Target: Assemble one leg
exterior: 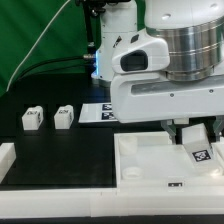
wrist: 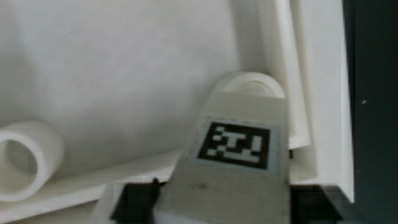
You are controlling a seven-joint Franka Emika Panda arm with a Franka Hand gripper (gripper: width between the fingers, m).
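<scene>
Gripper point(exterior: 198, 140) jaws narrow, closing around the small white plastic block-like leg point(wrist: 237, 150) with a black-and-white square tag. The leg stands over a round corner socket point(wrist: 254, 86) of the large white square plastic tray point(exterior: 140, 160); cannot tell if it is seated. The tray lies by the black counter's point(exterior: 60, 150) near edge, at the exterior view's right. Two spare white tagged legs point(exterior: 32, 118) point(exterior: 64, 116) stand side by side, apart, near the far edge at the exterior view's left. The flat white marker board point(exterior: 100, 110) lies just beside them.
</scene>
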